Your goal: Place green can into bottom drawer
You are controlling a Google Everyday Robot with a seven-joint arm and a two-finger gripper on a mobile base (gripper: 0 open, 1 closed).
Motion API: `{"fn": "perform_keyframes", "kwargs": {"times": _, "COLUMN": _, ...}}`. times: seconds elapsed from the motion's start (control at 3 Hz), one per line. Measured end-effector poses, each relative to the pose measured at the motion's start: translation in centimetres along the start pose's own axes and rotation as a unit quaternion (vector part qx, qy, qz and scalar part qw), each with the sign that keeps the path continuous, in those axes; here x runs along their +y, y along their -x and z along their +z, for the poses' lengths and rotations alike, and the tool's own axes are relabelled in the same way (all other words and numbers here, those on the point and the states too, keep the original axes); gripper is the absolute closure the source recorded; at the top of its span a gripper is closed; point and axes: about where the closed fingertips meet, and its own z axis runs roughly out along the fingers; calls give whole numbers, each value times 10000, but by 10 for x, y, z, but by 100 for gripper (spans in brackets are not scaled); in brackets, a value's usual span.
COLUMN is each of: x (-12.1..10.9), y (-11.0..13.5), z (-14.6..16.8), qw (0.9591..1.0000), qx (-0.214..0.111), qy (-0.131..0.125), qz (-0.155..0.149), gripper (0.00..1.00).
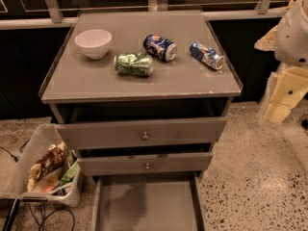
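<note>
The green can (134, 64) lies on its side on the grey cabinet top (96, 83), between the white bowl and the dark blue can. The bottom drawer (147, 203) is pulled out at the foot of the cabinet; its flat grey floor shows nothing in it. My gripper (281, 97) hangs at the right edge of the view, beside the cabinet's right side and higher than its top. It is well away from the green can and holds nothing that I can see.
A white bowl (93, 43) stands at the back left of the top. A dark blue can (160, 47) and a blue-and-silver can (207, 55) lie on their sides. Two upper drawers with round knobs (145, 135) are slightly out. A clear bin of snacks (45, 170) sits on the floor at left.
</note>
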Motion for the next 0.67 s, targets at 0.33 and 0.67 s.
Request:
{"fn": "perform_keyframes", "kwargs": {"times": 0.33, "x": 0, "y": 1, "z": 0, "qw": 10000, "qx": -6, "qy": -14, "qz": -4, "gripper": 0}}
{"fn": "perform_keyframes", "kwargs": {"times": 0.67, "x": -9, "y": 10, "z": 3, "qw": 9999, "qx": -83, "qy": -114, "qz": -49, "gripper": 0}}
